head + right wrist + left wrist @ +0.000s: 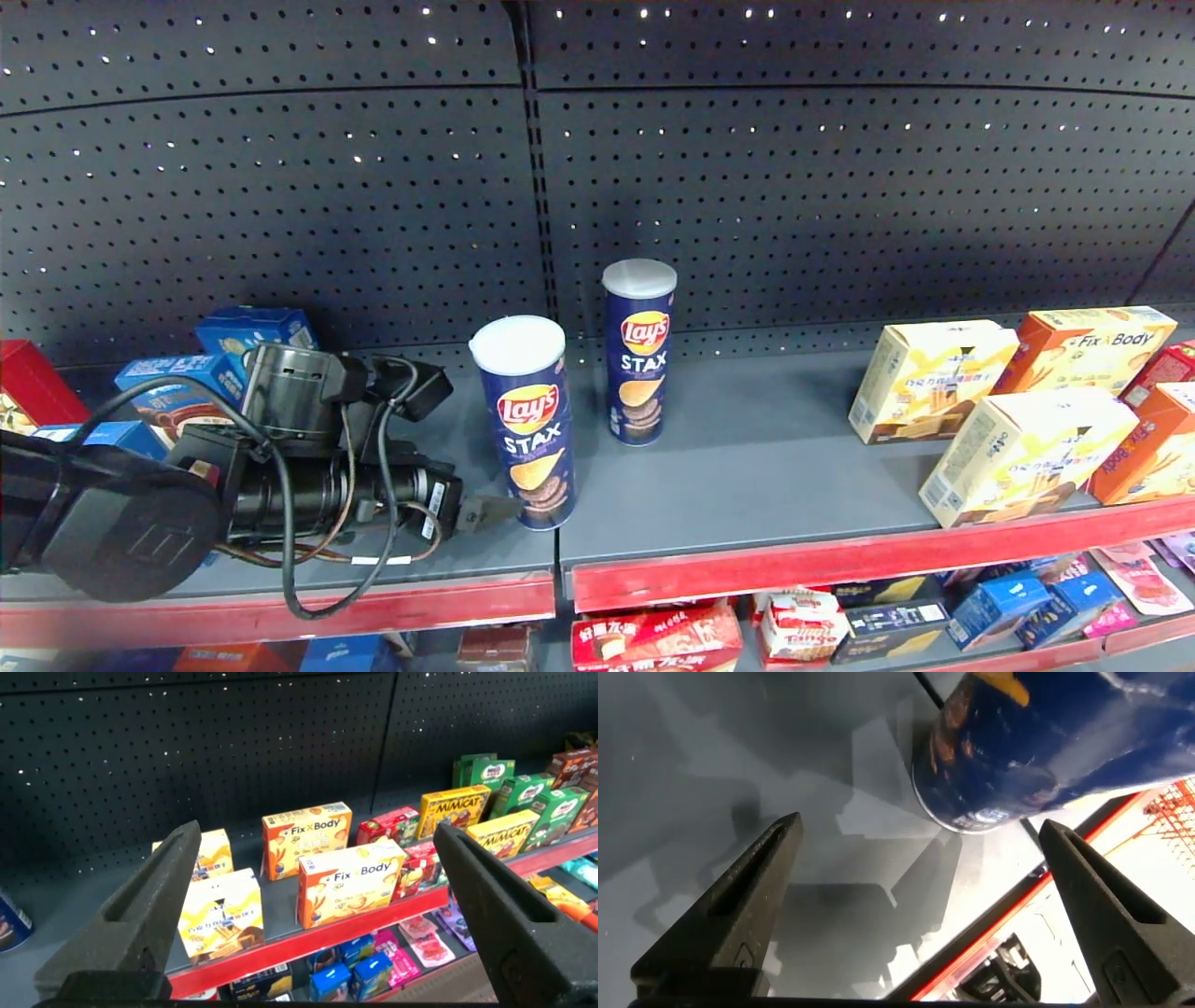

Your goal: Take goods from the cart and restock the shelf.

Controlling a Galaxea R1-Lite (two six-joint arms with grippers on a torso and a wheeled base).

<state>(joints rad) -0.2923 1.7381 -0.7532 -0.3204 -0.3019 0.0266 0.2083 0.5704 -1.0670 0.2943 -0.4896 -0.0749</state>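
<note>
The front can (525, 420) stood upright on the shelf (766, 467), close to its front edge. The rear can (639, 350) stood upright at about one o'clock from it, well apart and nearer the back panel. The left gripper (487, 511) lay low over the shelf at about eight o'clock from the front can's base, just beside it; whether it touched could not be told. In the left wrist view its fingers (738, 924) were spread wide with nothing between them, and the can's bottom rim (971, 817) sat just ahead of the tips. The right gripper (315, 833) hung with its fingers spread too, holding nothing, and faced the yellow boxes (934, 378) and orange boxes (1083, 345) at three o'clock along the shelf. Blue boxes (252, 331) were stacked at ten o'clock from the left arm.

Such a can was probably light: a stiff paperboard tube that would bear weight end to end but dent if pinched hard on the wall. Its glossy wrap looked slippery, and being tall and narrow it would tip at a nudge high up. The chips inside would break if it fell. The best hold seemed to be across the middle of the body, with moderate squeeze, clear of the plastic lid (516, 343), which might pop off.
</note>
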